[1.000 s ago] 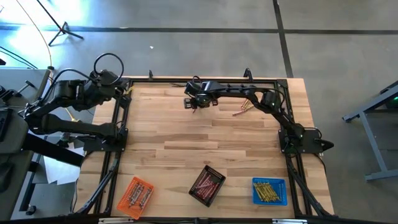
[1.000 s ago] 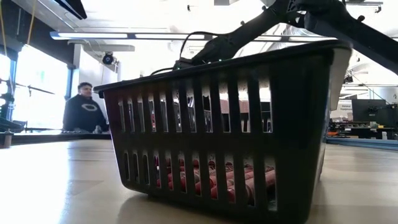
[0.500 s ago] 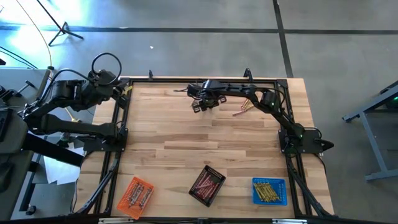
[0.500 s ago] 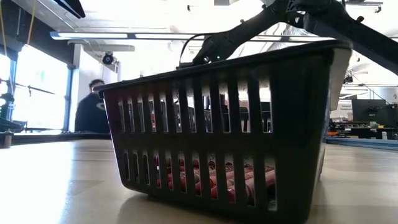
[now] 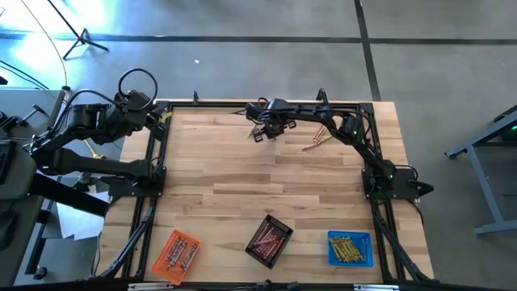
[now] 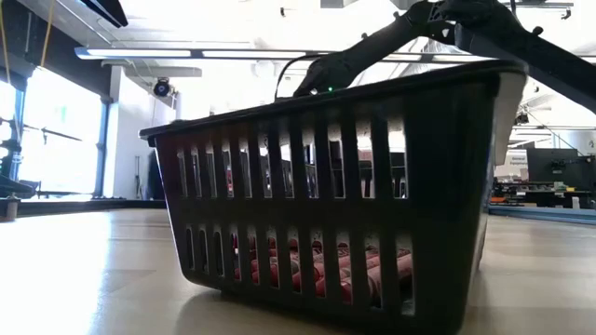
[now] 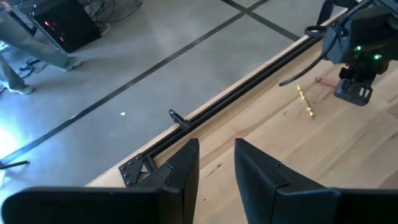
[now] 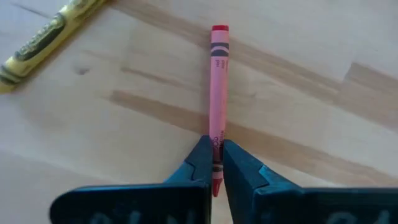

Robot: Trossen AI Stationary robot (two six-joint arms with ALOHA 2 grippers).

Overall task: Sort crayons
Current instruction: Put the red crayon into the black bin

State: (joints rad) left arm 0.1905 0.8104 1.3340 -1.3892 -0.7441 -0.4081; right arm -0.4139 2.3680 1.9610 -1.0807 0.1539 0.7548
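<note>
On my right wrist view the right gripper [image 8: 215,163] has its jaws pinched together on a pink crayon [image 8: 218,93]. The grip is near one end of the stick: a short stub shows behind the fingertips [image 8: 200,163], and most of its length runs straight out ahead of them, lying along the worktop [image 8: 311,81]. A yellow crayon [image 8: 46,34] lies apart from it at an angle, touching neither the pink one nor the jaws.

From overhead I see that gripper [image 5: 260,133] reached out over the far part of the worktop, near the back rail [image 5: 218,104]. A few loose crayons [image 5: 317,139] lie to one side of it, closer to the right arm's base.

My left gripper [image 7: 216,163] is parked at the far left corner of the worktop, its jaws parted with nothing between them.

Along the near edge sit three trays: an orange tray [image 5: 175,255] with brownish-grey crayons, a black tray [image 5: 269,239] with red ones, and a blue tray [image 5: 349,247] with yellow ones. The low view is mostly filled by the black tray's slotted wall, red crayons [image 6: 307,265] showing through it.
</note>
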